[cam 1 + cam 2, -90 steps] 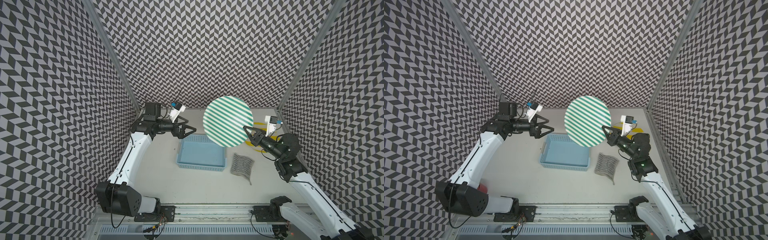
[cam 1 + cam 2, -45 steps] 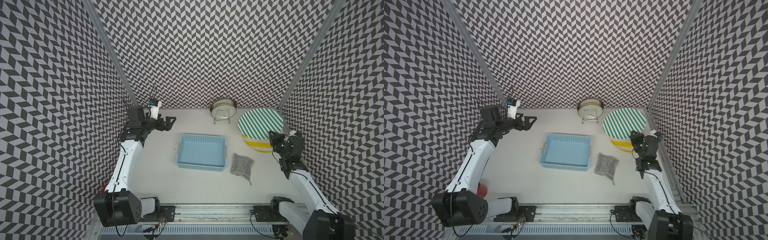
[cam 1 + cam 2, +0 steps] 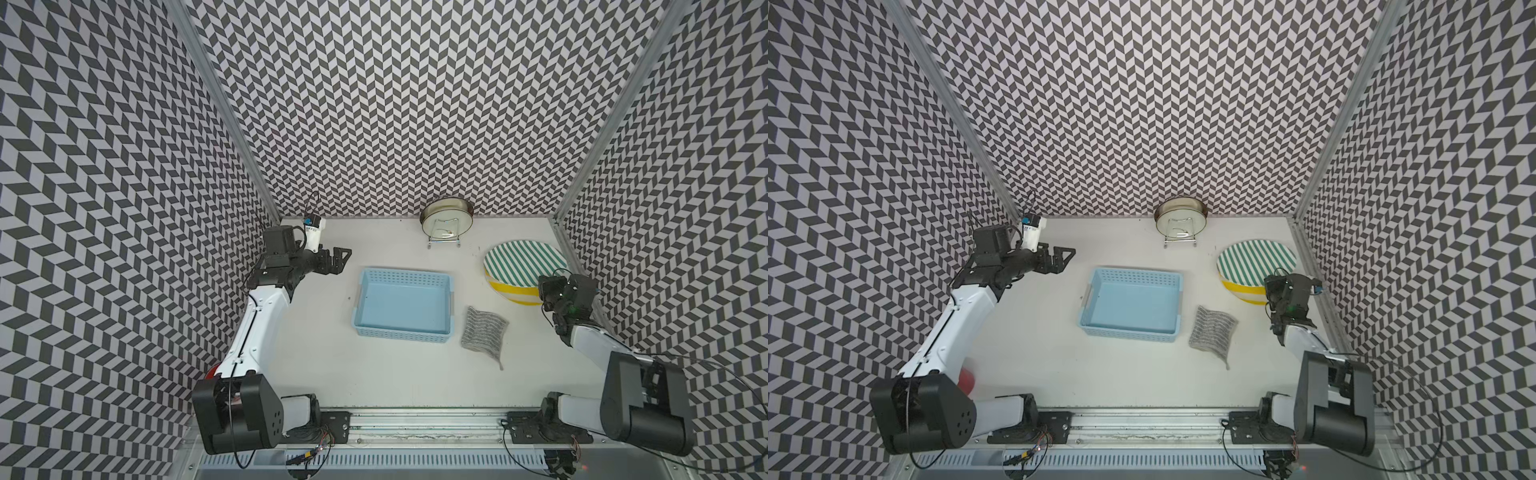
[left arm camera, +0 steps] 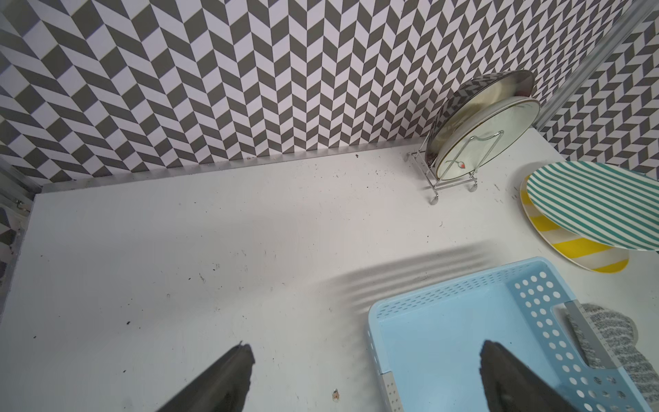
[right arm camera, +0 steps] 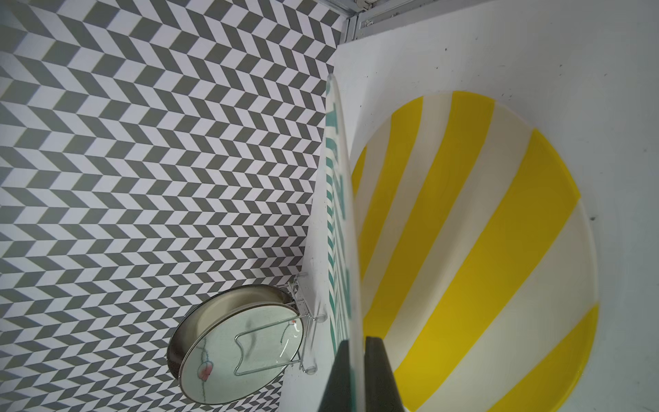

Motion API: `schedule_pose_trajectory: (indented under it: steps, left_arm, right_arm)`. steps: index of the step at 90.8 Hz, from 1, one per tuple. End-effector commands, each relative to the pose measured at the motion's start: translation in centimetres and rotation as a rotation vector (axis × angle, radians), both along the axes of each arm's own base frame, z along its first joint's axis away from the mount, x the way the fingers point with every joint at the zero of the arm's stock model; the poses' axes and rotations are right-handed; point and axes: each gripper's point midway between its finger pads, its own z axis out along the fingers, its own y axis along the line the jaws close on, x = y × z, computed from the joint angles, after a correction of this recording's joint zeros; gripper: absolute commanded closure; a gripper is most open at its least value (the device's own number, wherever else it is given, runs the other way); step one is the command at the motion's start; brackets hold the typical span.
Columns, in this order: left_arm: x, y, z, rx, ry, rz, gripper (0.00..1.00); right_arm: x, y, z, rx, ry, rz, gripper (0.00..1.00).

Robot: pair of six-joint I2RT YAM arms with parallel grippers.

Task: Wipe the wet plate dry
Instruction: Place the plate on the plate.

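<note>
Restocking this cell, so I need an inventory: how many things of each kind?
Plates: 4 (green-striped round plate, yellow-striped round plate, white ceramic plate, shiny metal plate)
Chrome wire rack: 1
Light blue plastic basket: 1
Grey striped cloth: 1
Red object, mostly hidden: 1
Total: 8

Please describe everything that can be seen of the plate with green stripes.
The green-striped plate is round, thin and flat, smooth like plastic, with narrow green and white stripes. It hangs face up, slightly tilted, near the far right corner of the table, covering most of a yellow-striped plate. The right claw is shut on its near rim. Whether it touches the plate below cannot be told; no drops show.
</note>
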Motion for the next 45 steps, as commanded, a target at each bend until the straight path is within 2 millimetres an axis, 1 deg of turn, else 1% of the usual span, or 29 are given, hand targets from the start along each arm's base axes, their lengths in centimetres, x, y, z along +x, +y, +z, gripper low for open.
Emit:
schedule_pose_trajectory:
  steps: [1, 21, 30, 34, 40, 45]
  left_arm:
    - [0.2, 0.2, 0.2, -0.004, -0.030, 0.001, 0.00]
    - [0.2, 0.0, 0.1, -0.017, -0.030, -0.008, 0.00]
    - [0.2, 0.0, 0.3, -0.017, -0.034, -0.008, 0.00]
    - [0.2, -0.1, 0.2, -0.018, -0.033, -0.009, 0.00]
    - [0.1, -0.1, 0.3, -0.018, -0.033, -0.010, 0.00]
    - [0.1, -0.1, 0.3, -0.018, -0.034, -0.010, 0.00]
  right_arm:
    - [1.6, -0.5, 3.3, -0.054, -0.155, 0.025, 1.00]
    - [1.2, -0.9, 0.1, -0.043, -0.088, 0.038, 1.00]
    - [0.7, -1.0, -0.9, -0.037, -0.054, 0.036, 1.00]
    - [0.6, -1.0, -1.3, -0.039, -0.037, 0.038, 0.94]
    - [0.3, -1.3, -1.8, -0.045, -0.010, 0.036, 0.78]
    - [0.0, -1.4, -2.3, -0.046, 0.012, 0.034, 0.68]
